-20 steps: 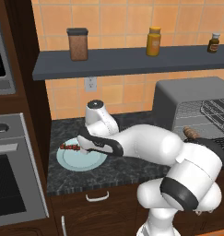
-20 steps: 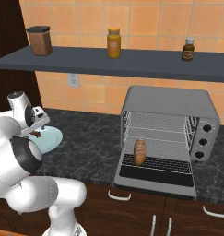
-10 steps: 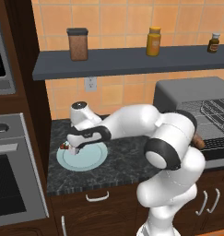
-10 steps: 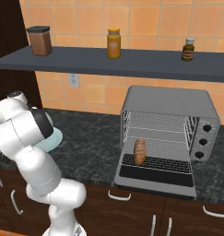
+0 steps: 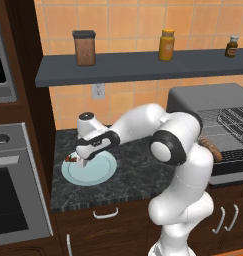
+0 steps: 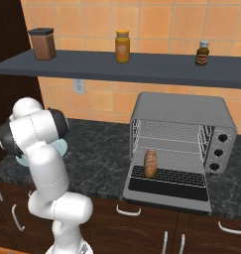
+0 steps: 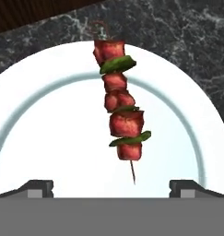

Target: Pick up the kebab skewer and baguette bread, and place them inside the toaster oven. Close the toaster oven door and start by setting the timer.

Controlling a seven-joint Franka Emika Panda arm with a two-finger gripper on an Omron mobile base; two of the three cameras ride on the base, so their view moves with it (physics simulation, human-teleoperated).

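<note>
The kebab skewer (image 7: 119, 115), red meat chunks with green slices on a thin stick, lies on a pale blue plate (image 7: 49, 138) at the counter's left end. My gripper (image 7: 111, 189) hangs open just over the plate, its fingertips (image 7: 39, 188) wide apart and the skewer's pointed end between and ahead of them. From the left base view the gripper (image 5: 83, 159) points down at the skewer (image 5: 71, 159) on the plate (image 5: 100, 172). The baguette bread (image 6: 150, 163) lies flat on the wire rack inside the toaster oven (image 6: 181, 111). The toaster oven door (image 6: 166, 187) lies folded down, open.
A dark shelf (image 5: 133, 67) above the counter carries a brown canister (image 5: 84, 48), an orange jar (image 5: 166, 45) and a small bottle (image 5: 232, 46). A built-in steel oven (image 5: 13, 200) stands left of the counter. Three knobs (image 6: 217, 150) line the toaster oven's right side.
The arm has swung left across the plate and the hand has dropped a little closer to the skewer. The jaws have stayed open. The baguette and oven door are unchanged.
</note>
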